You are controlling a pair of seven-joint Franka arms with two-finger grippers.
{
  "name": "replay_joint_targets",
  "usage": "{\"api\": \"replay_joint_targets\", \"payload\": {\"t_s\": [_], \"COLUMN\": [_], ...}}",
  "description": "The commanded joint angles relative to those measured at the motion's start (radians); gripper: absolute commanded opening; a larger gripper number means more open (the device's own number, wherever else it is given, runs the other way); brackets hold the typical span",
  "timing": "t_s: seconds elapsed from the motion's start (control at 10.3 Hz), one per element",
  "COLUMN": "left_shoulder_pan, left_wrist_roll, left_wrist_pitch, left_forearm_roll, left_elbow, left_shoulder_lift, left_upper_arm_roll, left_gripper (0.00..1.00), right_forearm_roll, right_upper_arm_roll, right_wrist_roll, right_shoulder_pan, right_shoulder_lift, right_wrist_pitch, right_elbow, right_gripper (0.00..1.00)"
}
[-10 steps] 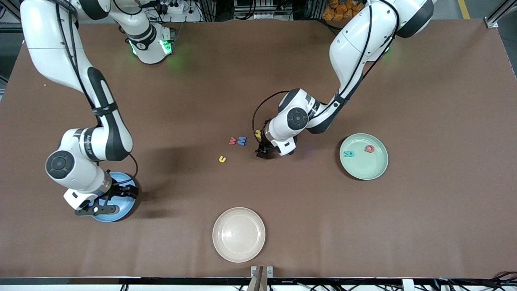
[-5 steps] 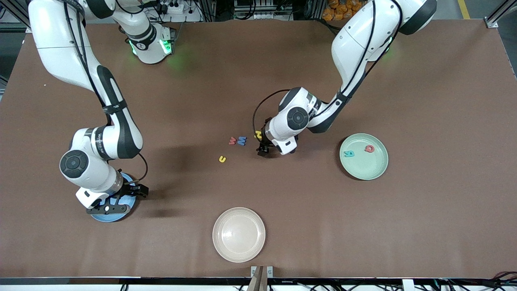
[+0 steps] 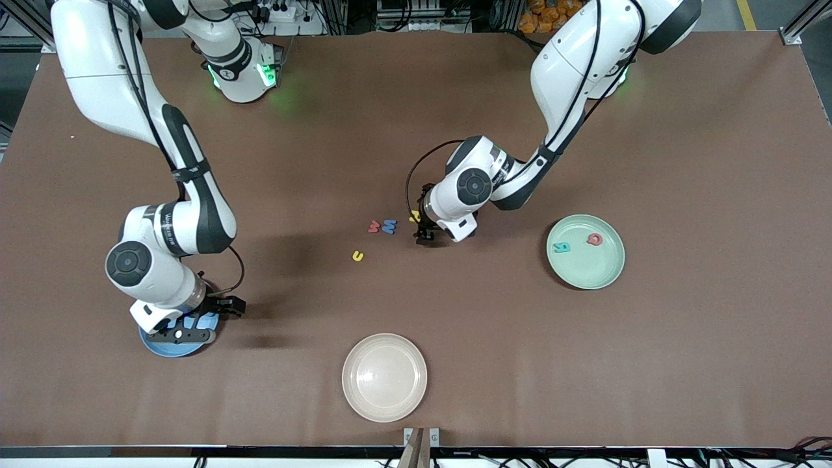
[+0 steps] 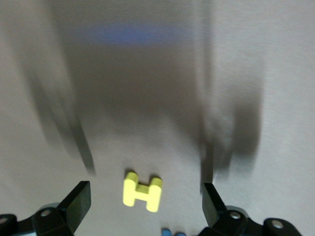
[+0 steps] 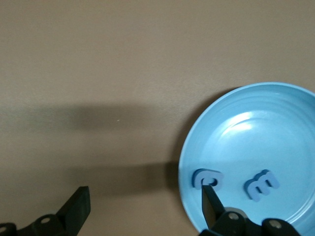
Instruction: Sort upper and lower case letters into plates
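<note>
— Cream-white, that round shallow plate (image 3: 384,377) nearest the camera edge of the brown table (image 3: 715,162)?

— Yes, and bare. Toward the right arm's end sits the round blue plate (image 3: 170,344), with two small blue foam letters (image 5: 207,178) lying in it near its rim. The right gripper (image 3: 185,330) hangs over that plate's rim, fingers spread wide, holding nothing.

— And the pale green round plate (image 3: 585,274)?

— Toward the left arm's end, holding a teal letter (image 3: 561,247) and a red letter (image 3: 595,239), apart from each other.

— What lies loose?

— Mid-table, a small yellow letter (image 3: 357,256); farther from the camera, a red letter (image 3: 374,227) close beside a blue letter (image 3: 389,226); beside those, a yellow foam H (image 4: 142,191).

— Where is the left gripper (image 3: 426,229)?

— Low over the H, jaws wide apart on either side of it, not touching it.
</note>
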Motion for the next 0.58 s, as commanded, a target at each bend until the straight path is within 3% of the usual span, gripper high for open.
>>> {"api": "replay_joint_targets", "payload": {"t_s": [0.0,0.48], "left_shoulder_pan": [-0.018,-0.056], "left_wrist_roll": [-0.025,-0.021], "left_wrist_pitch": [0.002,0.103], "left_forearm_roll": [-0.025,-0.008], "left_elbow": [-0.036,-0.088], "left_shoulder_lift": [-0.018,-0.05], "left_upper_arm_roll": [0.001,0.001], "left_gripper": [1.0,1.0], "right_forearm_roll": [0.001,0.001], "right_upper_arm_roll": [0.009,0.032], "right_wrist_roll": [0.102,0.395], "right_shoulder_pan": [0.002,0.067], "right_shoulder_lift": [0.005,0.005], "right_wrist_pitch": [-0.006,-0.04], "right_elbow": [0.009,0.009], "right_gripper": [1.0,1.0]}}
